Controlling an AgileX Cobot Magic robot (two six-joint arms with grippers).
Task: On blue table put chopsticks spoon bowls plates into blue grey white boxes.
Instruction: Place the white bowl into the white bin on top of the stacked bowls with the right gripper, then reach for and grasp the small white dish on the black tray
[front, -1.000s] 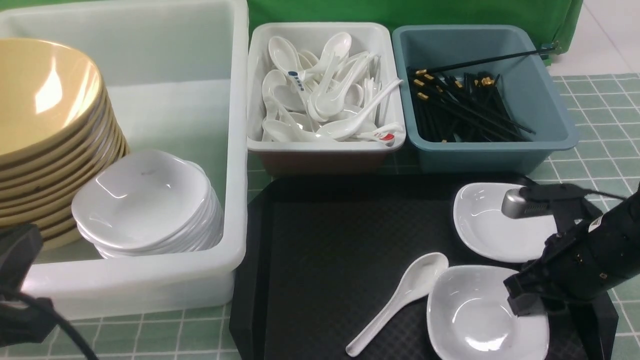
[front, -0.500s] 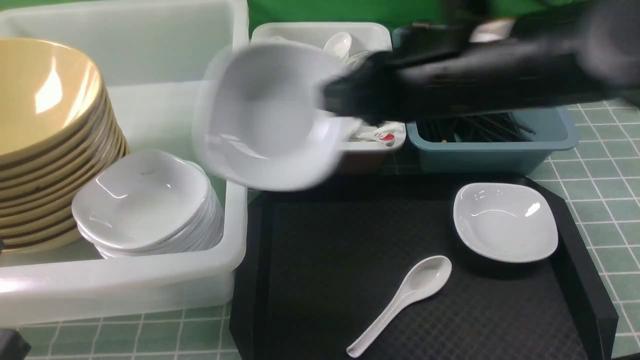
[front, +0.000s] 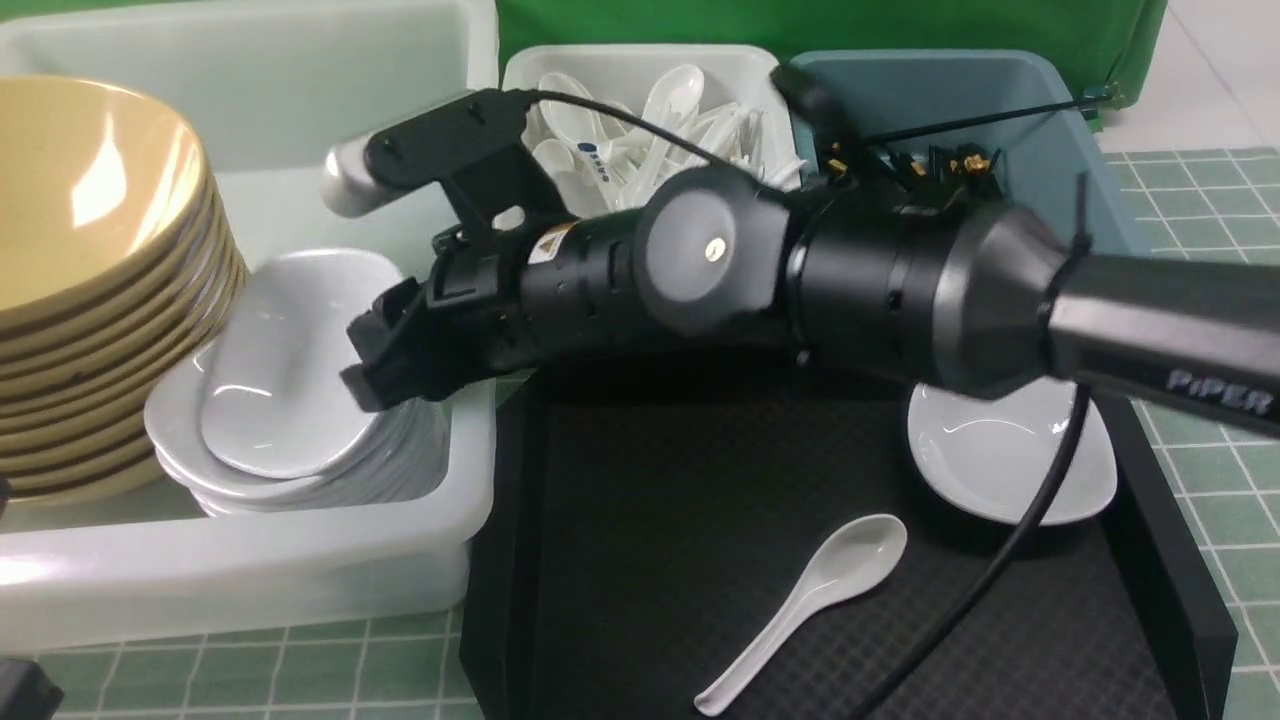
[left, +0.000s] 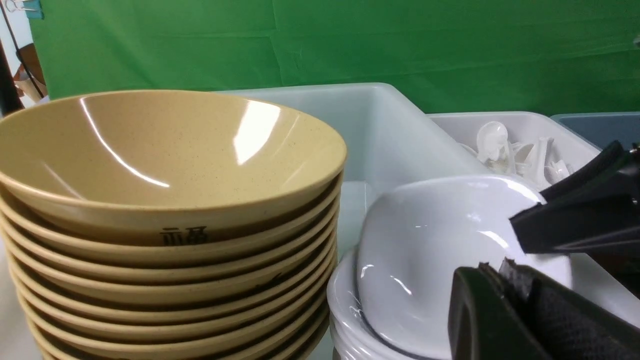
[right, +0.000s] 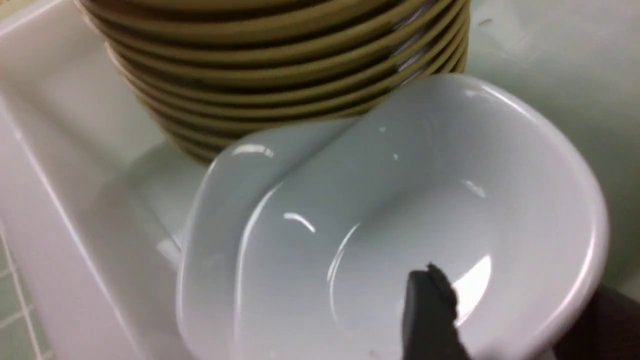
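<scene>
My right gripper (front: 375, 350) reaches into the large translucent white box (front: 250, 580), open, its fingers either side of the rim of a white plate (front: 270, 370). That plate (right: 400, 200) lies tilted on the stack of plates (front: 300, 480), leaning toward the stacked tan bowls (front: 90, 250). One finger (right: 430, 310) sits inside the dish, close to the rim. My left gripper (left: 495, 267) is shut and empty, held up beside that box. A white spoon (front: 810, 600) and another plate (front: 990, 450) lie on the black tray (front: 650, 520). Chopsticks (front: 940, 160) lie in the blue-grey box (front: 1080, 200).
The small white box (front: 640, 290) holds several spoons. My right arm stretches across the tray and in front of both small boxes. The blue table (front: 1200, 250) shows at the right and along the front edge. A green backdrop stands behind the boxes.
My right gripper lifted a plate off the tray, swung it left across the boxes and set it on the plate stack; its jaws have opened. One plate and the spoon stay on the tray.
</scene>
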